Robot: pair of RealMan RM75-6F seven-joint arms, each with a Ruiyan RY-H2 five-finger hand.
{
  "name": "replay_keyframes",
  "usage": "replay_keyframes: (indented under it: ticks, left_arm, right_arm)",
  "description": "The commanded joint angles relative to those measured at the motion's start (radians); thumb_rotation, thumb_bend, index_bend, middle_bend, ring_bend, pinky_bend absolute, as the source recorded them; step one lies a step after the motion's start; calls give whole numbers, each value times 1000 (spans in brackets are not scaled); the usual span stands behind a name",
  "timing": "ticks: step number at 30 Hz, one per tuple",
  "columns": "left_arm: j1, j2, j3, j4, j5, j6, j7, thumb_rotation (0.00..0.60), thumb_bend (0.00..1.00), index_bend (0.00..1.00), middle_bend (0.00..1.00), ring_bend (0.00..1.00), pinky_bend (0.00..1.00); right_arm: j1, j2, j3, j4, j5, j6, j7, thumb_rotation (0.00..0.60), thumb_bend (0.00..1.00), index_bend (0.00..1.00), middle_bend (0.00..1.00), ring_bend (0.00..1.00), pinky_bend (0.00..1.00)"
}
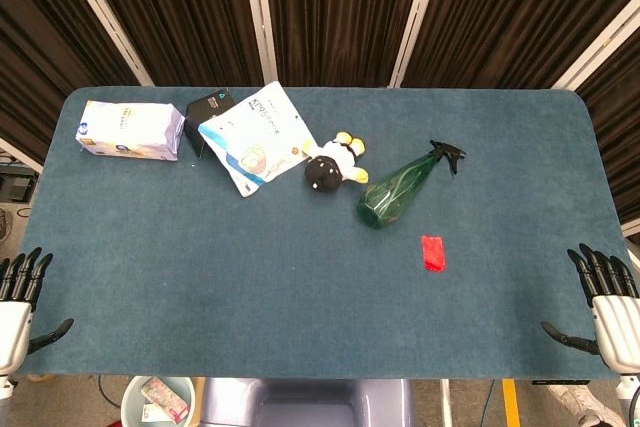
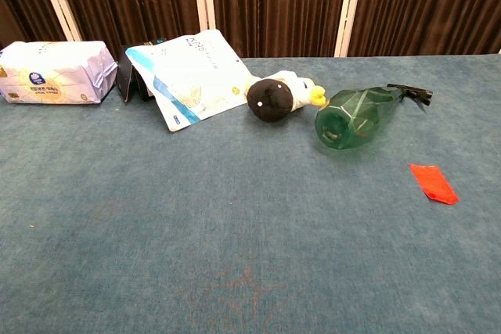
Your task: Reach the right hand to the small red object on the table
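- Progress: close to none, judging from these two views; reach not yet begun.
- Right hand at near right corner of table, at the edge, fingers spread apart and pointing far, thumb out to the left, holding nothing.
- Not seen in chest view at all, so clearly not yet over the middle of the table.
- Red object flat on the blue cloth, right of centre, just near of green bottle but not touching it; in chest view at the right side, alone on bare cloth.
- Well apart from right hand: object further left and further far than the fingertips.
- Left hand at near left corner, fingers also apart, empty; no part in this task.
- Left to do, as judged: nearly everything. Move right hand forward and to the left, then down to the red object.
- Path between hand and object free of other things, as far as visible.
- Possible risk: bottle lying on its side just far of the object, likely to roll if pushed; better to stop short of it.
- Toy, pouch and tissue pack further far-left, out of the way.
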Motion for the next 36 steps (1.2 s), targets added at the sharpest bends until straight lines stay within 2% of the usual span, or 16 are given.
replay_keyframes:
  ticks: [1,7,9,11,15,19,23,28,36]
  left_arm:
    - [0,-2,-2,2,1,1,2,600,38,0,0,0,0]
    - [1,-7,-5,4,10,7,-2,600,39,0,0,0,0]
    - [2,-7,-3,3,17,13,-6,600,41,0,0,0,0]
    - [3,-7,-2,3,24,18,-10,600,41,0,0,0,0]
    - [3,-9,-2,9,40,33,-18,600,39,0,0,0,0]
    - [5,-13,-7,19,54,53,-18,600,40,0,0,0,0]
    - [8,-19,-11,30,60,67,-13,600,40,0,0,0,0]
    - [8,-24,-22,39,46,63,-21,600,44,0,0,0,0]
    - [0,-34,-25,45,32,30,-14,600,58,0,0,0,0]
  right_arm:
    - [-2,0,-1,1,-2,3,0,600,98,0,0,0,0]
    - [-2,-4,-4,1,-5,0,-8,600,98,4,0,0,0]
    - [1,-6,-7,-1,-9,-5,-10,600,98,34,0,0,0]
    - [4,-10,-9,-1,-16,-9,-7,600,95,110,0,0,0]
    - [19,-76,2,40,-48,8,-31,600,74,406,0,0,0]
    - [38,-207,16,138,-93,42,-55,600,94,536,0,0,0]
    - [59,-307,16,231,-111,35,-53,600,158,578,0,0,0]
    - [85,-406,35,319,-96,13,-55,600,236,584,0,0,0]
    - [147,-537,70,421,-43,-78,-80,600,266,573,0,0,0]
